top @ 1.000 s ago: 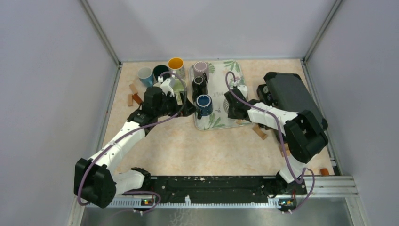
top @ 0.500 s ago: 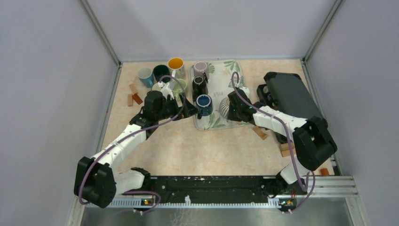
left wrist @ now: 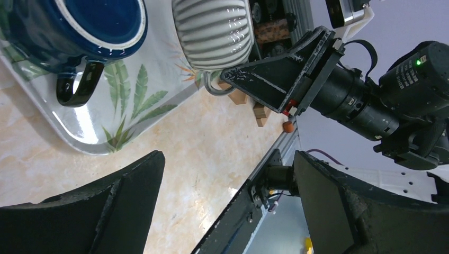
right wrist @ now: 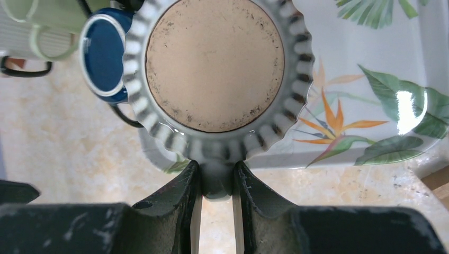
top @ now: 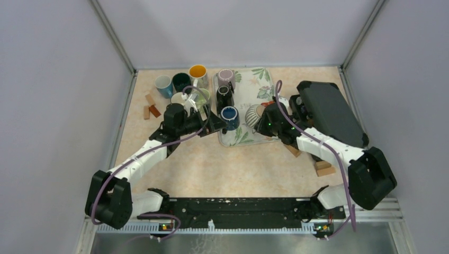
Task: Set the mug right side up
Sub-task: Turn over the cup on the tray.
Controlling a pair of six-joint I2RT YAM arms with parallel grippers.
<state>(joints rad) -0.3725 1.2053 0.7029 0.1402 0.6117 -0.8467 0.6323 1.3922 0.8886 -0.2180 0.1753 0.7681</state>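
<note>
The mug (top: 253, 114) is grey and ribbed, and it is tipped on its side over the near right part of the floral tray (top: 258, 83). Its bare brown base (right wrist: 214, 63) faces the right wrist camera. My right gripper (right wrist: 216, 177) is shut on the mug's handle (left wrist: 212, 89), with a finger pressed on each side. In the left wrist view the mug's ribbed wall (left wrist: 212, 32) shows above the right gripper's fingers (left wrist: 275, 79). My left gripper (top: 212, 125) stands wide open and empty at the tray's left edge, beside a blue mug (top: 229, 115).
On the tray also stand a black mug (top: 224, 95) and a pink mug (top: 226, 76). Several mugs (top: 181, 80) cluster left of the tray. A black case (top: 328, 108) lies at the right. Wooden blocks (top: 151, 108) lie at the left, with another block (top: 324, 168) by the right arm.
The right arm's elbow has swung toward the near right and its wrist has turned, bringing the ribbed mug out on its side left of the gripper. The left arm has barely shifted.
</note>
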